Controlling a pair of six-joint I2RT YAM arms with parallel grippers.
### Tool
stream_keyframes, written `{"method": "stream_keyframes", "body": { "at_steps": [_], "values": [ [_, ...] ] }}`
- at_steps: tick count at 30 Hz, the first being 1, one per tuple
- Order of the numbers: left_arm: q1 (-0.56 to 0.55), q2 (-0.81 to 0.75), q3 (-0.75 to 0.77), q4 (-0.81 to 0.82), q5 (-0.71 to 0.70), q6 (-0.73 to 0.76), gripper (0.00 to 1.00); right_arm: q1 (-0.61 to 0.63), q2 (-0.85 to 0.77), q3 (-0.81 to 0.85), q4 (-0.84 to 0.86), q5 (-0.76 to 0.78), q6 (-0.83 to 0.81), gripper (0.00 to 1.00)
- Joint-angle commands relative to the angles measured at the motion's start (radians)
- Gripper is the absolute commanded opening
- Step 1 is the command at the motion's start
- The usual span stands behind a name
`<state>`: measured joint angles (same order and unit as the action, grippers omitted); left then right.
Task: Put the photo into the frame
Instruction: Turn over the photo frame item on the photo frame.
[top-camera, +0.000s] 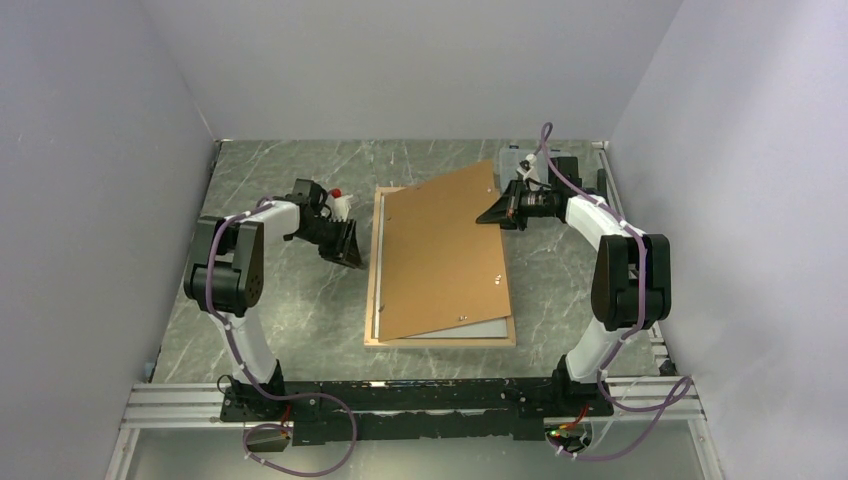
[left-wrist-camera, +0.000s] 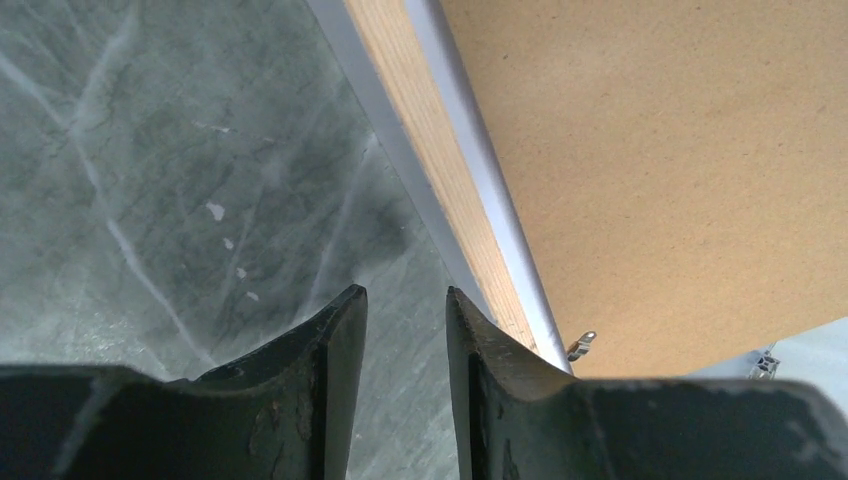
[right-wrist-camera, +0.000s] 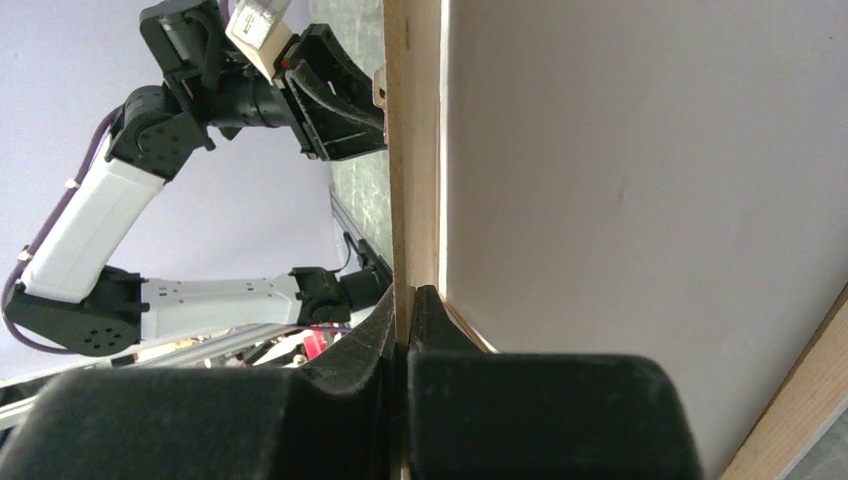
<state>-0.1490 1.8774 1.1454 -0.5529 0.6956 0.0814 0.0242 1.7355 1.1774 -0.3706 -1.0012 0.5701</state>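
The frame (top-camera: 374, 275) lies back up on the table, its light wood rails showing. A brown backing panel (top-camera: 440, 250) rests askew over it, its far right edge raised. My right gripper (top-camera: 497, 213) is shut on that raised edge (right-wrist-camera: 410, 150). Under the panel a pale sheet (top-camera: 472, 327) shows in the frame, seemingly the photo's white back (right-wrist-camera: 640, 200). My left gripper (top-camera: 350, 248) hangs just left of the frame's left rail (left-wrist-camera: 430, 130). Its jaws stand partly apart over bare table, with nothing between them (left-wrist-camera: 405, 295).
A small clear plastic box (top-camera: 515, 160) stands at the back right behind my right wrist. A white fitting with a red cap (top-camera: 340, 200) is mounted on my left wrist. A metal clip (left-wrist-camera: 581, 345) sticks out of the panel near my left fingers. Walls enclose the marbled table.
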Motion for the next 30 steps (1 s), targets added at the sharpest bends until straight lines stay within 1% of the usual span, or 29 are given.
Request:
{"method": "stream_keyframes", "body": {
  "at_steps": [1, 6, 13, 18, 30],
  "values": [
    [-0.018, 0.007, 0.041, 0.019, 0.045, -0.001, 0.39, 0.004, -0.02, 0.041, 0.081, -0.081, 0.033, 0.0],
    [-0.025, 0.001, 0.037, 0.018, 0.046, 0.005, 0.37, 0.005, -0.026, 0.03, 0.14, -0.081, 0.07, 0.0],
    [-0.033, -0.006, 0.028, 0.017, 0.046, 0.015, 0.3, 0.004, -0.015, 0.026, 0.16, -0.074, 0.067, 0.0],
    [-0.038, -0.006, 0.026, 0.012, 0.042, 0.024, 0.27, 0.004, -0.004, 0.017, 0.167, -0.075, 0.071, 0.0],
    [-0.052, 0.007, 0.022, 0.028, 0.038, 0.023, 0.19, 0.006, -0.015, 0.006, 0.052, -0.077, 0.029, 0.0]
  ]
}}
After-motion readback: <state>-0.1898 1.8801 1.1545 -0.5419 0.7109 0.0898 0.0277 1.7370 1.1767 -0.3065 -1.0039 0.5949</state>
